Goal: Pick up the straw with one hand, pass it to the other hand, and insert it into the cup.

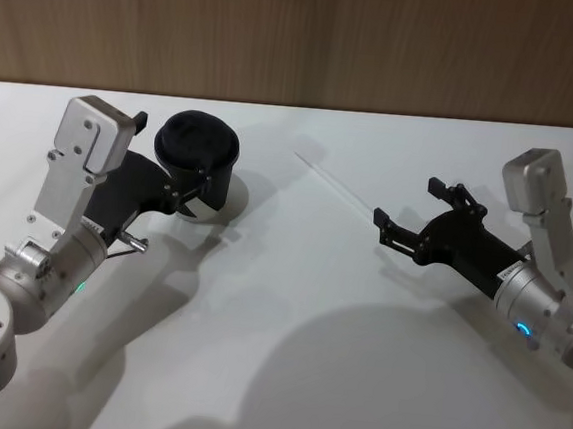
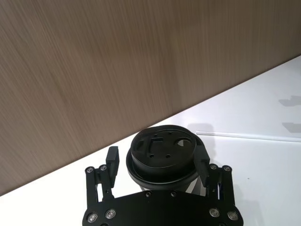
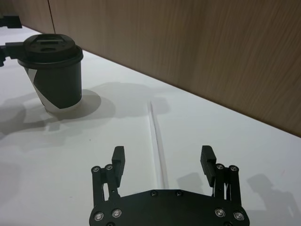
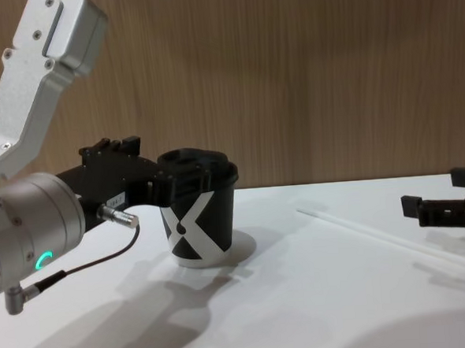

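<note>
While the left claw is sitting spread around the cup at the desk's far left, with a gap showing beside one finger, the right claw is hovering wide open and holding nothing. The straw is lying flat on the desk to the right of the cup and well apart from it. Its long axis is running from far-left to near-right, so its near end is pointing at the right claw's tips. Seen from the right wrist, the straw is stretching straight out ahead from between the two fingers, one on either side of it. The right arm is clearly the nearer one. The pickup is looking like the step in hand, and it is probably calling for a descent so that the fingers are closing across the straw's width.
</note>
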Controlling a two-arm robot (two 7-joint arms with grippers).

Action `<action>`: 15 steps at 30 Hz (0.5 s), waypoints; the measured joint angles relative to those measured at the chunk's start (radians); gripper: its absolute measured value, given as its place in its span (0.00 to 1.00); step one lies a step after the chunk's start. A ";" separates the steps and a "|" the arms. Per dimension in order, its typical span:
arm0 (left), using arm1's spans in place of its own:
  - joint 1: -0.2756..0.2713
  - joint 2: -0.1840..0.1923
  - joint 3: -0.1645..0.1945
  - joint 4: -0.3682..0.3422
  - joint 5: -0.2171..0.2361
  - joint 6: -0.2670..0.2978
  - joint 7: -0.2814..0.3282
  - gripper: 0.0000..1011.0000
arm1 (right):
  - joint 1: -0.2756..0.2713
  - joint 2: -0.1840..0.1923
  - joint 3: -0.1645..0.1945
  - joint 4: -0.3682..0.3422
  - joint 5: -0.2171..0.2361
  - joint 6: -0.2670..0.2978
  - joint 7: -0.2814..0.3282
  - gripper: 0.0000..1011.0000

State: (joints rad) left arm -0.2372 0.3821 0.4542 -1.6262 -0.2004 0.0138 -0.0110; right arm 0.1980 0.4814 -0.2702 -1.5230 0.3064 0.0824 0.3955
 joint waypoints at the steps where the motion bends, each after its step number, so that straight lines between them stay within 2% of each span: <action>1: 0.000 0.000 0.000 0.000 0.000 0.000 0.000 0.99 | 0.003 0.000 -0.002 0.003 -0.002 0.000 0.001 0.99; 15: 0.000 0.000 0.000 0.000 0.000 0.000 0.000 0.99 | 0.042 -0.004 -0.020 0.057 -0.028 0.020 0.016 0.99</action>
State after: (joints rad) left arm -0.2371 0.3821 0.4542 -1.6262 -0.2004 0.0138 -0.0109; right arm 0.2401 0.4772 -0.2898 -1.4656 0.2788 0.1020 0.4110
